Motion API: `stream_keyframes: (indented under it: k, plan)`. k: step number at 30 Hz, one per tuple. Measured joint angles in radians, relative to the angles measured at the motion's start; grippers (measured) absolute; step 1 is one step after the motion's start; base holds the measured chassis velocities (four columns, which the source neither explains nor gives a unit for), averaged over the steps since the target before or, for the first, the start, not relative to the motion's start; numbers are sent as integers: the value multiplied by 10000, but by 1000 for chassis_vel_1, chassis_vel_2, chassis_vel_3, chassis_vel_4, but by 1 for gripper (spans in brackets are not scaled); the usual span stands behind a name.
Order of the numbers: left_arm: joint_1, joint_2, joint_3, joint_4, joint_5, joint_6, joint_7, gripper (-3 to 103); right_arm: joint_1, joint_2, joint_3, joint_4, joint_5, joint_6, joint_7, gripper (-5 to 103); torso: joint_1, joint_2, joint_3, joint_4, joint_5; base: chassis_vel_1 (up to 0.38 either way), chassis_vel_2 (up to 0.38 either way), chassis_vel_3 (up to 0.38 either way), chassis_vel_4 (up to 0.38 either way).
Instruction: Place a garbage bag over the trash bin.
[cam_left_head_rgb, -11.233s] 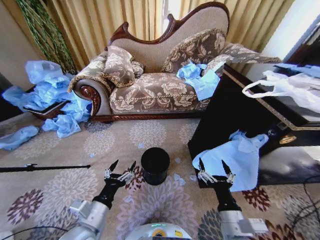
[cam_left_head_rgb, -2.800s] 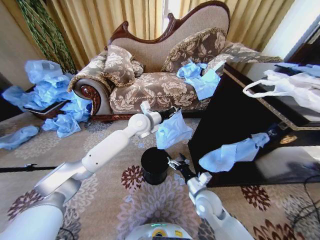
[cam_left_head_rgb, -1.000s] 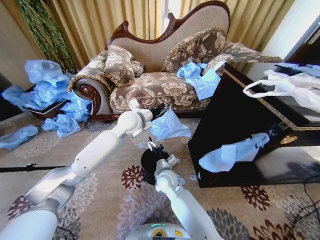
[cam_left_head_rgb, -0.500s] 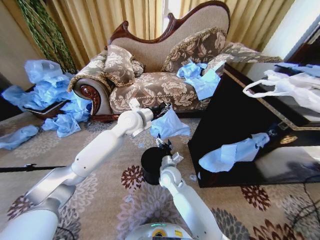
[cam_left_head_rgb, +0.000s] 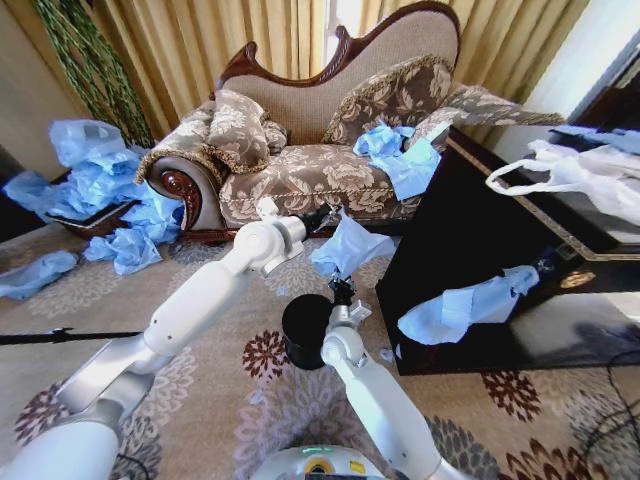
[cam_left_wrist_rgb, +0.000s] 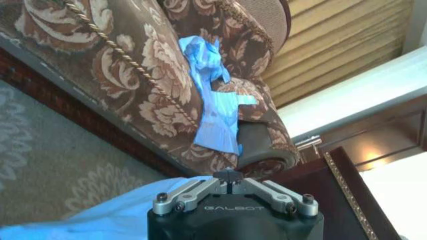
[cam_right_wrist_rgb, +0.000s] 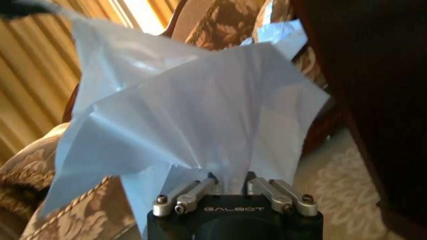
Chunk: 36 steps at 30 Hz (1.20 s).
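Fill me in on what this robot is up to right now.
The robot holds one light-blue garbage bag in the air between both grippers, above and just behind the black trash bin on the carpet. The left gripper pinches the bag's upper edge; the right gripper grips its lower edge from below. The bag is not yet over the bin, whose rim is bare. More blue bags lie on the sofa.

The left arm stretched up from seven o'clock toward one o'clock, its wrist bent, and the left gripper (cam_left_head_rgb: 322, 217) was clamped on the garbage bag (cam_left_head_rgb: 350, 246) at the top edge. The right arm reached toward twelve o'clock, and the right gripper (cam_left_head_rgb: 342, 288) pinched the bag's bottom edge, fingers (cam_right_wrist_rgb: 261, 185) nearly together
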Motion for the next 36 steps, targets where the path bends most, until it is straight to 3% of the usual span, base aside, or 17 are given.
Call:
stream_keyframes:
  k: [5, 16, 19, 24, 28, 31, 36]
  plan:
    - [221, 260, -152, -139, -70, 4, -1, 0, -217, -381, 114, 315, -126, 34, -103, 1, 0, 0, -1, 0, -1, 0, 0, 0, 0]
    - [1168, 933, -687, -751, -141, 19, 8, 0, -855, -1692, 255, 1560, -561, -88, -429, 0, 0, 0, -1, -1, -1, 0, 0, 0, 0]
    - [1998, 1586, -1179, -1555, -306, 44, 43, 0, -1074, -2468, 370, 2273, -558, -215, -537, 0, -1, 0, -1, 0, 0, 0, 0, 0, 0]
    - [3143, 2568, -1837, -2633, -383, 142, 348, 0, -1338, -3143, 460, 3056, -377, -299, -844, 0, -1, 0, -1, 0, -2, 0, 0, 0, 0]
    - [5077, 4107, -3138, -4276, -441, 224, 1026, 0, -1680, -3946, 636, 4004, 399, -334, -1701, 0, -2, 0, -2, 6, 1, 0, 0, 0, 0]
    - [5934, 4584, -3884, -5048, -424, 223, 1120, 0, -1972, -4306, 667, 4495, 861, -430, -2356, 0, -3, 1, -3, 0, 3, 0, 0, 0, 0]
    - [6780, 4725, -4815, -5694, -418, 162, 1003, 0, -2148, -4585, 234, 5078, 1418, -721, -2835, 0, -2, 1, -3, -1, 1, 0, 0, 0, 0]
